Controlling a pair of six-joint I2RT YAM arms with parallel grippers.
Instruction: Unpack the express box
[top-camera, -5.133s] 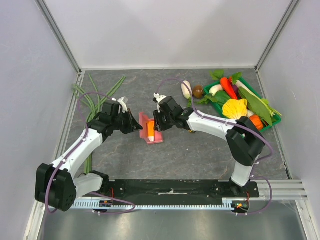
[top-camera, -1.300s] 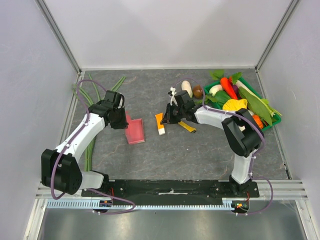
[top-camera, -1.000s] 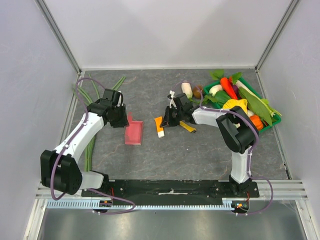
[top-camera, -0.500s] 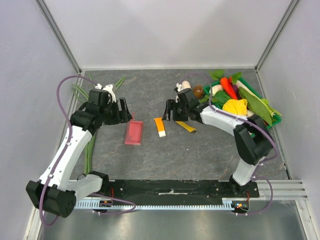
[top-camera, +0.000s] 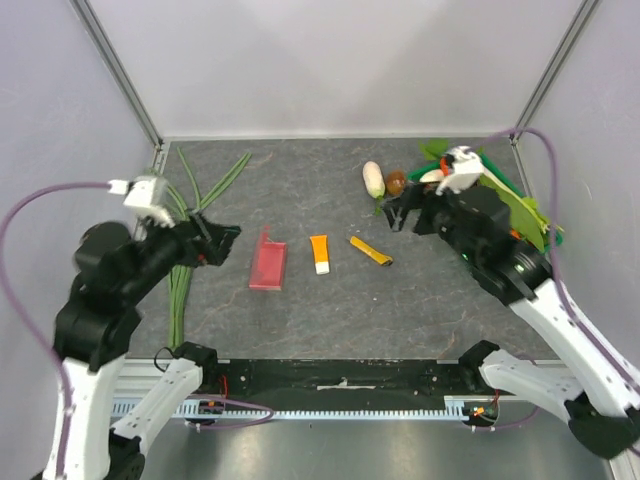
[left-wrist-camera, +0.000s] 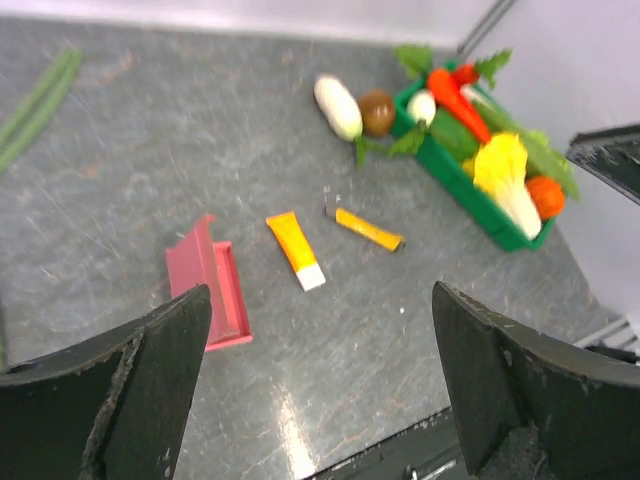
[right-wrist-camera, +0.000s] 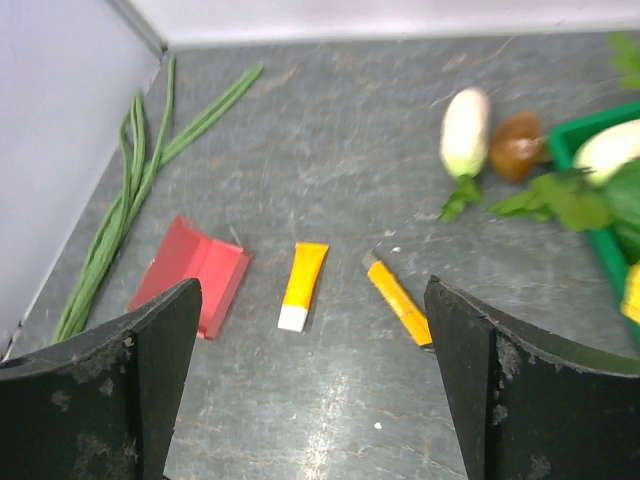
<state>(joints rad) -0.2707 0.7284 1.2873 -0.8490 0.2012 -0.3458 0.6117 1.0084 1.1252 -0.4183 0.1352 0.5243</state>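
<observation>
both sets of jaws are spread wide with nothing between them, left jaws and right jaws alike, and both are up off the table (top-camera: 330, 310).

going by size: the left arm (top-camera: 100, 300) sits out at 9 o'clock in the top view, and the right arm (top-camera: 520, 280) is at 3 o'clock. the green tray (left-wrist-camera: 450, 190) of veggies is tucked in the 2 o'clock corner. long green beans (top-camera: 180, 290) run along the 9 to 10 o'clock edge.

the express box (top-camera: 268, 262) lies flat near the middle of the table, a bit toward 9 o'clock, with its flap tipped up along one long side, well apart from either arm. the left wrist view (left-wrist-camera: 210, 290) and right wrist view (right-wrist-camera: 192, 272) both show it lying free.

at 3 o'clock from the box is an orange tube (top-camera: 319, 253) with a white end, near it but not touching. the yellow knife (top-camera: 371, 251) lies at 3 o'clock of that. a white radish (top-camera: 373, 179) and a brown mushroom (top-camera: 396, 183) sit side by side at 12 o'clock of the knife.
</observation>
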